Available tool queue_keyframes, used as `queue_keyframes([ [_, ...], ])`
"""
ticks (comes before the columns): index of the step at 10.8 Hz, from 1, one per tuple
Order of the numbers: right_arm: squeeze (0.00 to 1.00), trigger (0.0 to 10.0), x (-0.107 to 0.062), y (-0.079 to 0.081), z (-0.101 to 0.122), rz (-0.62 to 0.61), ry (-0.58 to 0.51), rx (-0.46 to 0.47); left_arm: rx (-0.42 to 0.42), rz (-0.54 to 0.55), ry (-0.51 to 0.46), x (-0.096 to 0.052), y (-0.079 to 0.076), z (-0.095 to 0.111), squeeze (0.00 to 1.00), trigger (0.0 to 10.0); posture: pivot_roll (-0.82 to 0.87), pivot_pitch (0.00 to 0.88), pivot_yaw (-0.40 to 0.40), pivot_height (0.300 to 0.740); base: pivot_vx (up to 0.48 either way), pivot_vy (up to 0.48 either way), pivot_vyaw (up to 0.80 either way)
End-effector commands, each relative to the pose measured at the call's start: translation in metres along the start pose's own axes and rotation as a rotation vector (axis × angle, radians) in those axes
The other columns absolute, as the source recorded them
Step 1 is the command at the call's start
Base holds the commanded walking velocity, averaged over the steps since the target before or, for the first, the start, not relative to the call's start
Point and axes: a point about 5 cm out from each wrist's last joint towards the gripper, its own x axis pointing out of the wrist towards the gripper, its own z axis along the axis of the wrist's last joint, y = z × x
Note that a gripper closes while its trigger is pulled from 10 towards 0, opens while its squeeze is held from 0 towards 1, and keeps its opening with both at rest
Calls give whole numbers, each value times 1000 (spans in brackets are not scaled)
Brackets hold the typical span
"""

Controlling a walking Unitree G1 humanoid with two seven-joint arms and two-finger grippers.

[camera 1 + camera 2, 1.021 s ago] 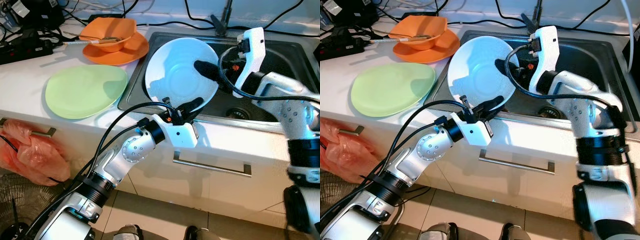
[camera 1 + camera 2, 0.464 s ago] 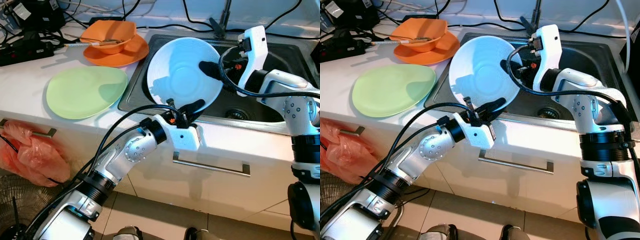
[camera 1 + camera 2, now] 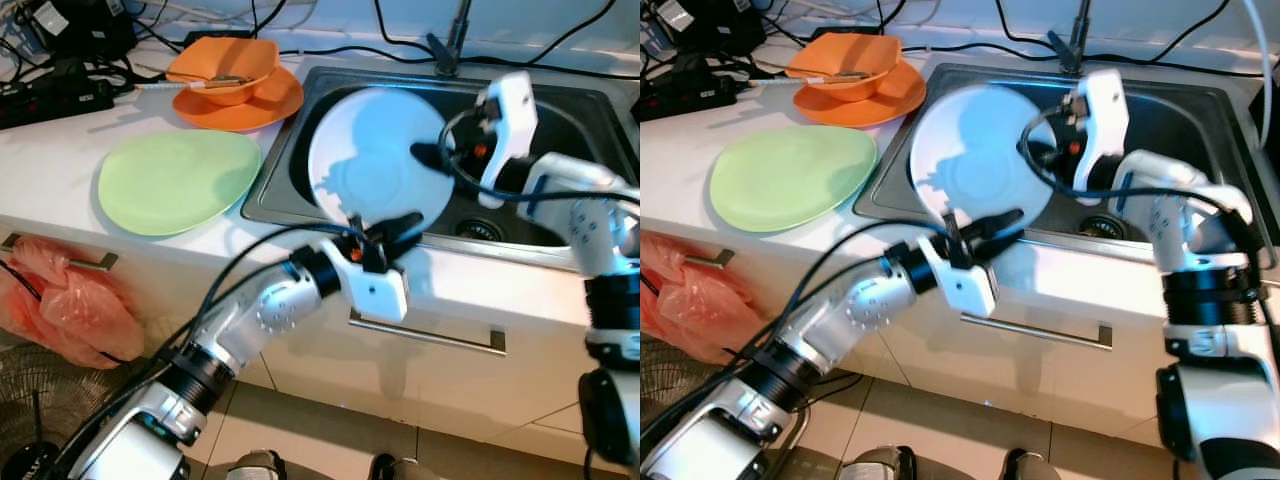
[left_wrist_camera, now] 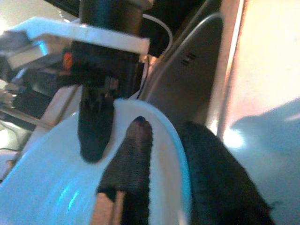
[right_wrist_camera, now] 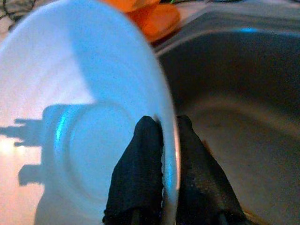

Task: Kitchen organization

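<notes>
Above the sink (image 3: 560,110), the white plate (image 3: 375,165) is held tilted by the right gripper (image 3: 432,158), jaws clamped on its rim, the left gripper's jaws parted around it, apparently mid-handover; next, it moves down into the sink.

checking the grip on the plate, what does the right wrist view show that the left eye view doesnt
Right wrist view: the right gripper pinching the white plate's rim, one finger on each face. Left eye view: the left gripper at the plate's lower rim, the green plate on the counter, the sink. Both: the white plate held tilted and the orange dishes behind it.
</notes>
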Motion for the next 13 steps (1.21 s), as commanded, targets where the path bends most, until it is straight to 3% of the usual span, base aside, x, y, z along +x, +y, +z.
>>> queue_keyframes([
  [1, 0, 0, 4, 8, -10, 47, 39, 20, 2, 62, -7, 1, 12, 1, 1000, 10000, 119, 134, 50, 740, 0, 0, 0],
  [4, 0, 0, 4, 8, -13, 45, 40, 42, -1, 61, -19, 1, 11, 1, 1000, 10000, 119, 134, 50, 740, 0, 0, 0],
  [6, 0, 0, 6, 6, -15, 20, 35, 63, -59, 121, -28, 2, 18, 3, 1000, 10000, 118, 130, 47, 740, 0, 0, 0],
  [7, 0, 0, 9, 0, -14, -47, -14, 85, -150, 188, -12, 1, 27, 3, 1000, 10000, 122, 130, 46, 740, 0, 0, 0],
  [9, 0, 0, 11, -19, -5, -251, -183, 184, -233, 235, -17, 0, 37, 4, 1000, 10000, 133, 136, 46, 740, 0, 0, 0],
  [13, 0, 0, 6, -50, -14, -576, -324, 232, -315, 241, 8, -7, 44, 4, 1000, 10000, 147, 144, 56, 740, 0, 0, 0],
])
